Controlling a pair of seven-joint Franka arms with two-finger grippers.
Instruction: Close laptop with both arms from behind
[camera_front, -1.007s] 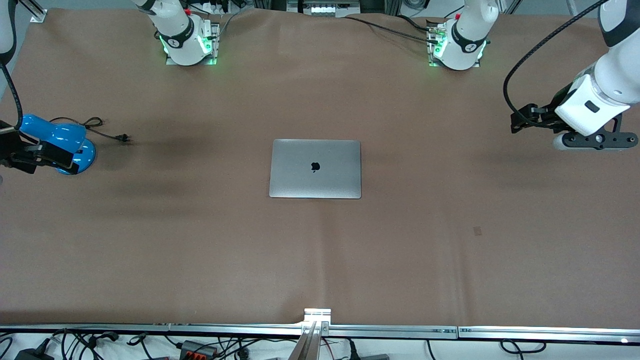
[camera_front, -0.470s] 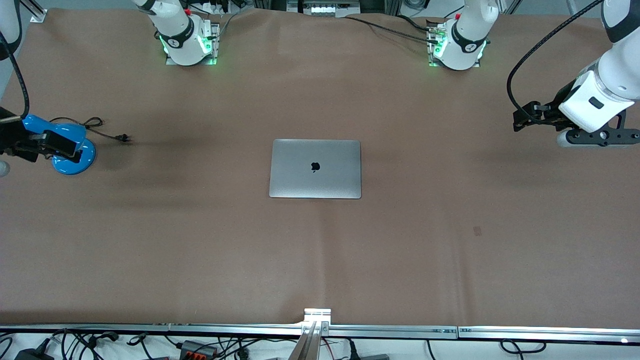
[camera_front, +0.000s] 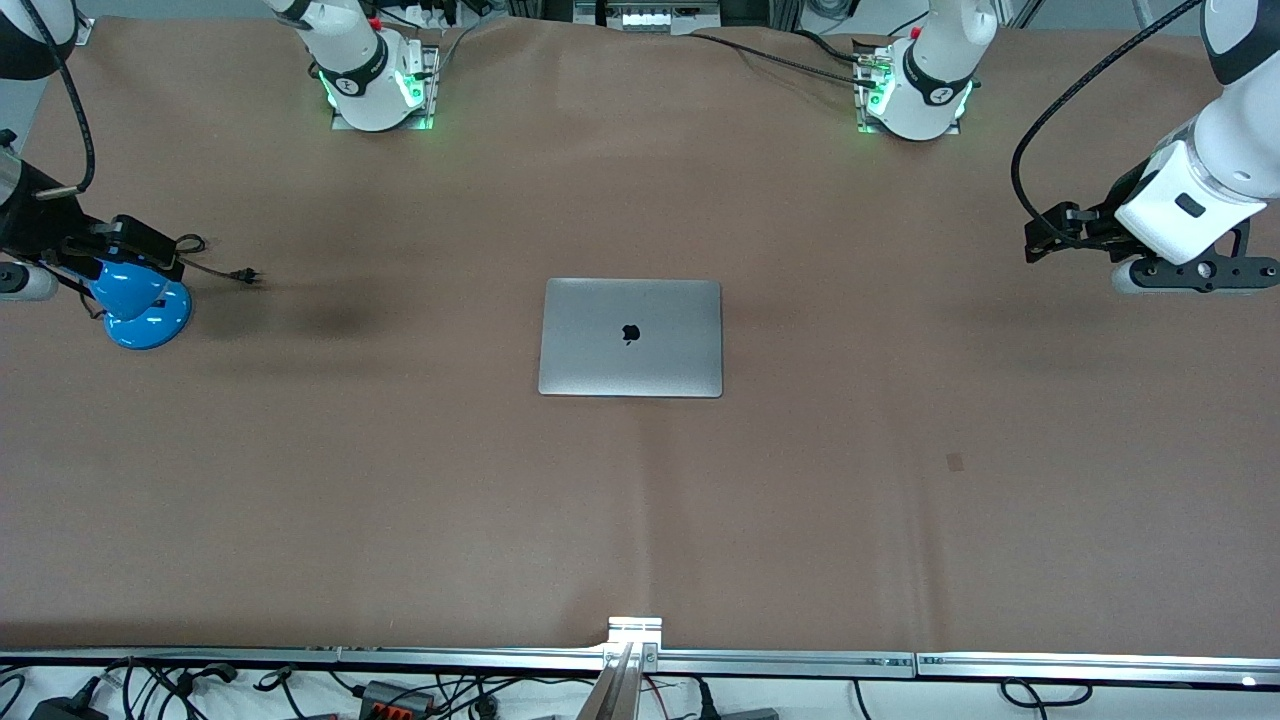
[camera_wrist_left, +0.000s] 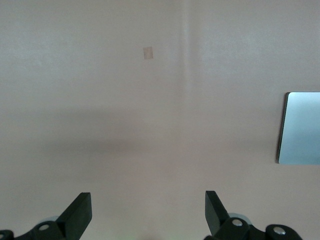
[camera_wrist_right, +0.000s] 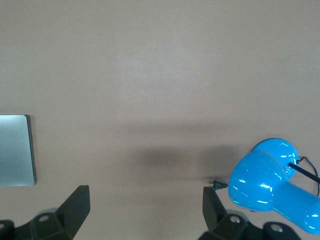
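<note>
The silver-grey laptop (camera_front: 630, 338) lies shut and flat at the middle of the table, its dark apple logo facing up. An edge of it shows in the left wrist view (camera_wrist_left: 300, 127) and in the right wrist view (camera_wrist_right: 15, 150). My left gripper (camera_front: 1042, 242) is open and empty, up over bare table at the left arm's end, well away from the laptop; in its wrist view (camera_wrist_left: 146, 212) the jaws stand wide apart. My right gripper (camera_front: 150, 248) is open and empty over bare table beside a blue lamp at the right arm's end; its wrist view (camera_wrist_right: 145, 210) shows the jaws wide apart.
A blue lamp (camera_front: 145, 312) stands at the right arm's end of the table, its black cord and plug (camera_front: 245, 275) lying beside it; it also shows in the right wrist view (camera_wrist_right: 267, 185). A small tape mark (camera_front: 955, 461) is on the brown table cover.
My right gripper has moved toward the robots' bases and now hangs over bare table beside the blue lamp. My left gripper has stayed in place. The laptop has not moved.
</note>
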